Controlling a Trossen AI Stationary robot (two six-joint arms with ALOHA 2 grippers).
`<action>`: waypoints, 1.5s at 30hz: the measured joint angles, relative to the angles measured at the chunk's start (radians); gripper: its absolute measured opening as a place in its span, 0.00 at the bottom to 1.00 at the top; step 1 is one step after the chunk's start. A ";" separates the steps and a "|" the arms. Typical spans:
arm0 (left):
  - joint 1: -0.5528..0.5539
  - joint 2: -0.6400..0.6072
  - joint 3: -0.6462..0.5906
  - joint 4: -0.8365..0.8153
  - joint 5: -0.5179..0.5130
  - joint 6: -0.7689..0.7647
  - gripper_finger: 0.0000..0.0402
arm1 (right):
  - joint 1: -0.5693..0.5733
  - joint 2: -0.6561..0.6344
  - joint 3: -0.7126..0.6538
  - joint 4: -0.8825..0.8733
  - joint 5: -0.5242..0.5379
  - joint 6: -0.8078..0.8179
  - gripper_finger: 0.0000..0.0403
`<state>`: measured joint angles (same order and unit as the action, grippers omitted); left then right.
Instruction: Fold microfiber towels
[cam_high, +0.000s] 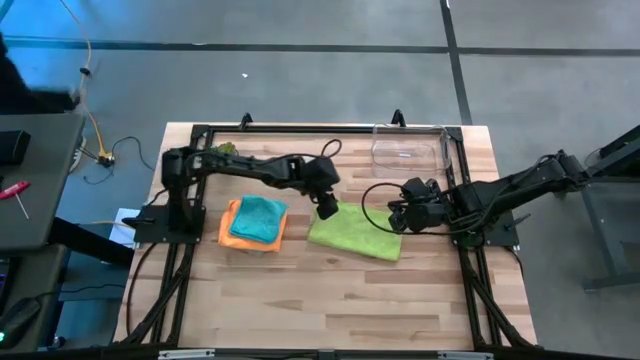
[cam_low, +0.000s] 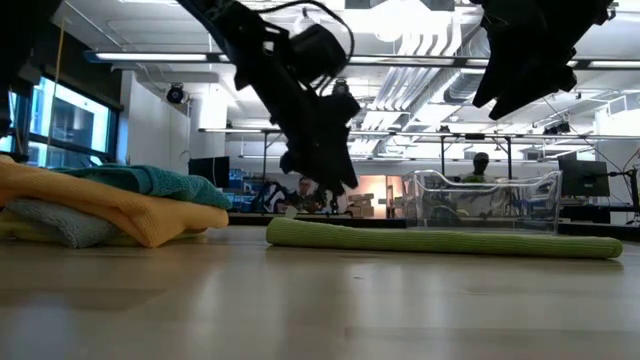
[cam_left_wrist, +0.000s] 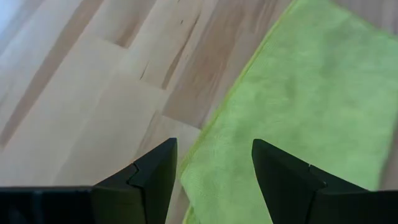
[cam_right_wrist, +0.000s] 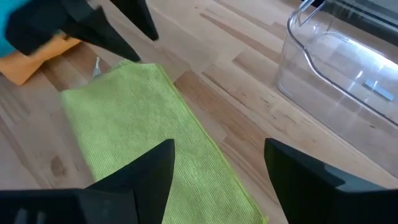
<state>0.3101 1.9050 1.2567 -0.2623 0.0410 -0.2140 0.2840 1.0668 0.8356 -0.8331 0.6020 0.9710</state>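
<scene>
So the wooden desk fills most of the high view, with a black frame around its edges. The left arm reaches in from about 9 o'clock and the right arm from about 3 o'clock, both ending near the middle. The lime green towel lies flat and folded just right of center, a neat long rectangle that looks like a low green strip from table height. At roughly 9 o'clock from it, close by but not touching, sits a stack of towels: teal towel on top, orange towel under it, and in the low view a grey towel peeks out beneath the orange with a sliver of yellow at the very bottom. A clear plastic bin sits at about 1 o'clock from the green towel, near the far edge of the desk. The left claw hangs just above the green towel's 10 o'clock corner, fingers spread apart and gripping nothing. The right claw hovers over the towel's 3 o'clock end, also released, nothing between its fingers. People show far back in the room.
</scene>
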 joint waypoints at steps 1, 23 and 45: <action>0.000 0.016 0.011 0.001 0.000 0.000 0.50 | 0.000 0.000 0.000 0.000 0.000 0.000 0.60; 0.004 0.139 0.021 0.118 -0.026 -0.078 0.30 | -0.051 0.000 -0.001 0.000 -0.010 0.019 0.60; 0.004 0.147 0.020 0.050 -0.034 -0.010 0.53 | -0.050 0.000 -0.001 0.000 -0.016 0.087 0.60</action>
<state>0.3141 2.0523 1.2770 -0.2122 0.0071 -0.2239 0.2337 1.0672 0.8349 -0.8333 0.5861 1.0578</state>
